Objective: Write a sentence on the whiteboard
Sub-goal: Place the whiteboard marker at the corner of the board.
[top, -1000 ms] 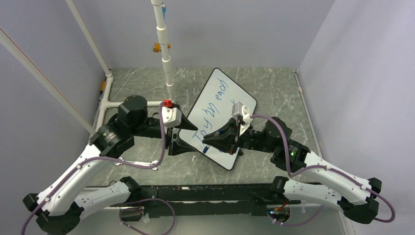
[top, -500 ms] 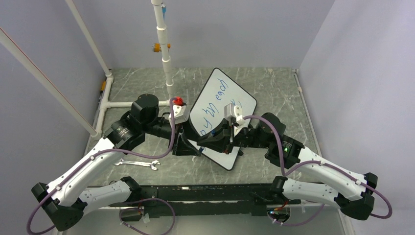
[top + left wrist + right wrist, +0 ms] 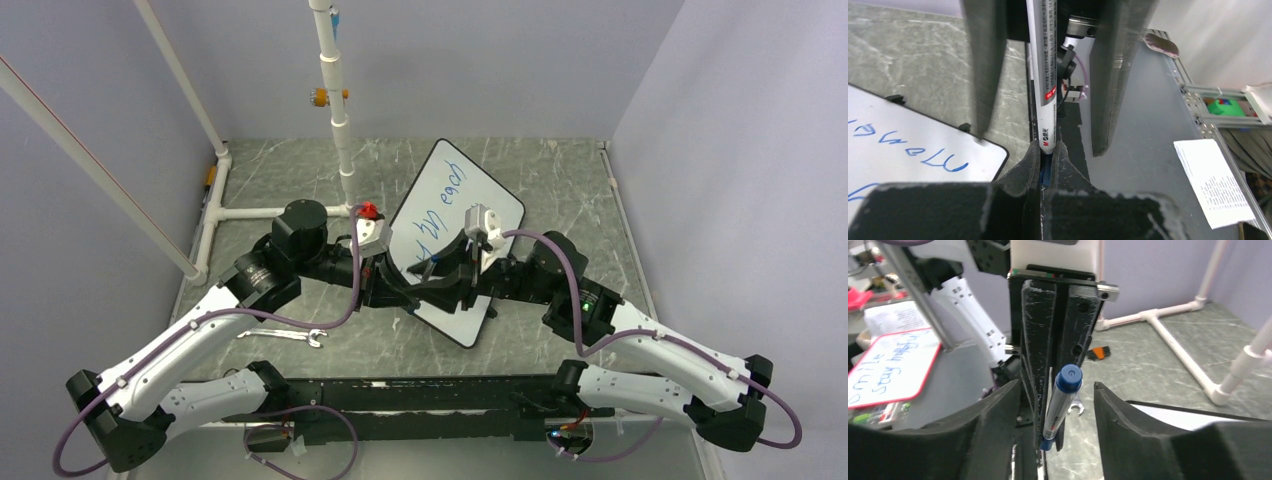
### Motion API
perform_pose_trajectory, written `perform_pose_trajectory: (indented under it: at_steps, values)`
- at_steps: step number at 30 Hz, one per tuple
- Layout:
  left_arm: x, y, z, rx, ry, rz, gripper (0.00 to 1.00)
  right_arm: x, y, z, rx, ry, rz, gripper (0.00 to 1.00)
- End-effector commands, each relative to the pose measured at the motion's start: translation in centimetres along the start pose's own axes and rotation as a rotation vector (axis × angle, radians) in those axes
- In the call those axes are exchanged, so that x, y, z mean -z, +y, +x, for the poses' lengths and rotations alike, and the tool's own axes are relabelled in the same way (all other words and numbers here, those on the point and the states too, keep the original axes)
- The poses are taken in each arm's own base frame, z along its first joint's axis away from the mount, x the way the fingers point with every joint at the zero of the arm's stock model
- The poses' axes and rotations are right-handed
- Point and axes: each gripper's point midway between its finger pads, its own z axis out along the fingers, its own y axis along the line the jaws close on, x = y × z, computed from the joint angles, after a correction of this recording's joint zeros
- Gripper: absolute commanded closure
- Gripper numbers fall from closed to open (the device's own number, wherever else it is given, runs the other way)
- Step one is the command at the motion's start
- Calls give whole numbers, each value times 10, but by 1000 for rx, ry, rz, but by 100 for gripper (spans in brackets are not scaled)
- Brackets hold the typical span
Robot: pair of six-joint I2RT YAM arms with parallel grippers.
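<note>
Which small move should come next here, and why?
Probably the right gripper should draw back from the marker: its jaws stand open, clear of it, while the left gripper is shut on it, so the handover looks done.

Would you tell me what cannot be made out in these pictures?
Top view: the left arm and right arm cover much of the sentence on the whiteboard.
Left wrist view: the left edge cuts off the whiteboard; the top edge cuts off the marker.
Right wrist view: the marker's label is too small to read.
</note>
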Motion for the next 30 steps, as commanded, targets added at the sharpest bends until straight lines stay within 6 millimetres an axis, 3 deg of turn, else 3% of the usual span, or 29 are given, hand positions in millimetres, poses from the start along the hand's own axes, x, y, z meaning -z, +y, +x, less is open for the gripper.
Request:
perform_pose_trajectory:
  at_steps: [1,4,8,14,22,30]
  values:
    - [5,14,-7,-5,-30,-124,100,12,-22,-27,22,-125,159,31]
    - [10,25,-4,5,-15,-208,100,21,-37,-24,-4,-131,259,9]
    - [17,35,-1,7,-4,-293,100,36,-49,-24,-21,-147,357,1]
    - [40,59,14,48,32,-500,100,51,-66,-18,-60,-131,488,0]
    - [76,81,40,145,38,-733,100,57,-89,13,-116,-19,626,0]
    - [143,111,89,342,103,-1102,100,79,-116,32,-141,28,829,0]
